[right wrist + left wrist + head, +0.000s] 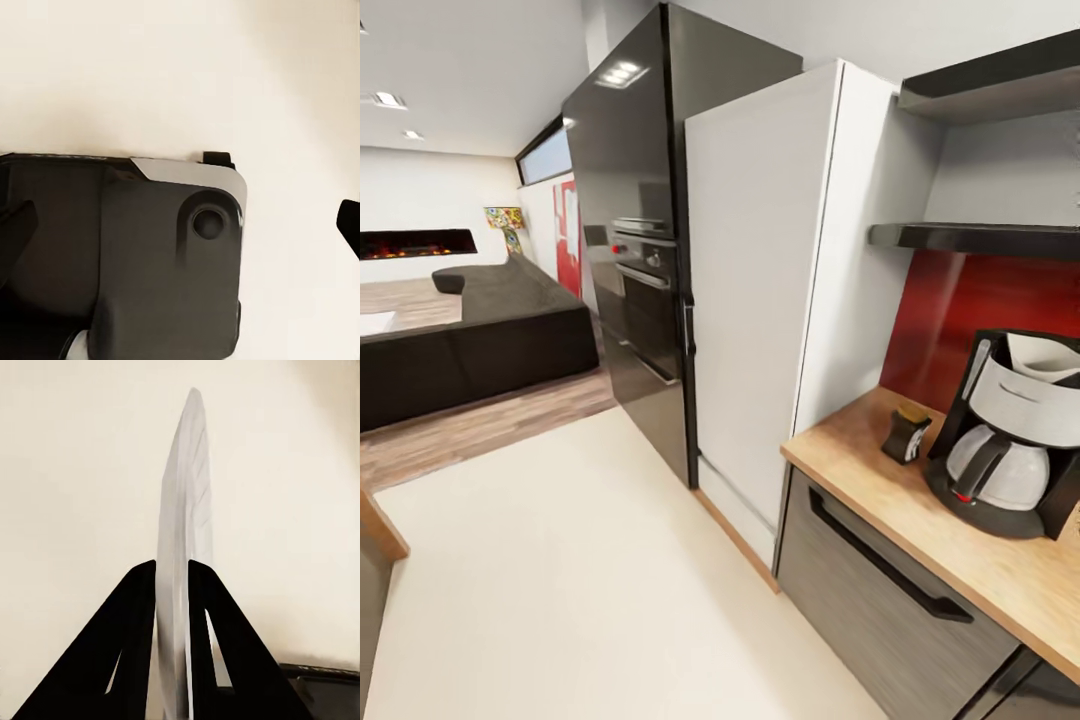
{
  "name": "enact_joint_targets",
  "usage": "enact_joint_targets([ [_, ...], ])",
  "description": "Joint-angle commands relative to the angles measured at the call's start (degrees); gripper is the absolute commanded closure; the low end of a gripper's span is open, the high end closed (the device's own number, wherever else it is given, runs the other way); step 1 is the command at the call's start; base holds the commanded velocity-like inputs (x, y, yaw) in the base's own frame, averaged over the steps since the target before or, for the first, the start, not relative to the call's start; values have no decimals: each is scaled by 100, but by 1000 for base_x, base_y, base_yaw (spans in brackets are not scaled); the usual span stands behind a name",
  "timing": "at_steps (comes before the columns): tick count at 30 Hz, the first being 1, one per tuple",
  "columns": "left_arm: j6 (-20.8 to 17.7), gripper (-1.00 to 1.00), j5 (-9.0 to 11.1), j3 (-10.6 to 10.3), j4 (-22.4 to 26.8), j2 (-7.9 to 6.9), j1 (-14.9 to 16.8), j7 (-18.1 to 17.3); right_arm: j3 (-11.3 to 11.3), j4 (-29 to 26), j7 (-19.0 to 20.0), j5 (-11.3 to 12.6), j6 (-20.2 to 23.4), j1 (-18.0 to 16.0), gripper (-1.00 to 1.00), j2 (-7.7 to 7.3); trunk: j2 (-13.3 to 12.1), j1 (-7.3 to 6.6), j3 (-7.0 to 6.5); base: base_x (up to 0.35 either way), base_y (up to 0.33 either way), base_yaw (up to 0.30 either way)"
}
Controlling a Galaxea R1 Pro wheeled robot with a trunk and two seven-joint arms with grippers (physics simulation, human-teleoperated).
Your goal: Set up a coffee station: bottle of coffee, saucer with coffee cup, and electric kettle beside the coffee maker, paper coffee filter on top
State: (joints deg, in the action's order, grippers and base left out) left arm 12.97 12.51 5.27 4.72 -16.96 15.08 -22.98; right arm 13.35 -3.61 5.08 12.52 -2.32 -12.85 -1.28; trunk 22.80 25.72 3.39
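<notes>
The left gripper (pixel 172 574) is clamped on the edge-on saucer (pixel 186 502), which it should carry level and set flat beside the coffee maker (pixel 1015 435).

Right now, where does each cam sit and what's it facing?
Head: high on the robot, looking down at the countertop, coffee maker and bottle of coffee.
Left wrist: along the left gripper, shut on the saucer.
Right wrist: down at the robot's dark base.
Both wrist views share the pale floor.
</notes>
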Motion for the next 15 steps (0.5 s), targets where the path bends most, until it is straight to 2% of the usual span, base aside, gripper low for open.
enact_joint_targets([
  [1, 4, 100, 2, 44, -6, 0, 4, -22, 44, 9, 20, 63, -23, -7, -100, -2, 12, 6, 12, 301, 192, -264],
  [11, 4, 100, 6, 44, -11, 0, 4, -22, 36, 9, 20, 66, -23, -7, -100, -13, 12, 6, 12, 291, 213, -264],
  [15, 4, 100, 4, 44, -11, 0, 4, -22, 36, 9, 20, 67, -23, -7, -100, -13, 12, 6, 12, 199, 167, -264],
])
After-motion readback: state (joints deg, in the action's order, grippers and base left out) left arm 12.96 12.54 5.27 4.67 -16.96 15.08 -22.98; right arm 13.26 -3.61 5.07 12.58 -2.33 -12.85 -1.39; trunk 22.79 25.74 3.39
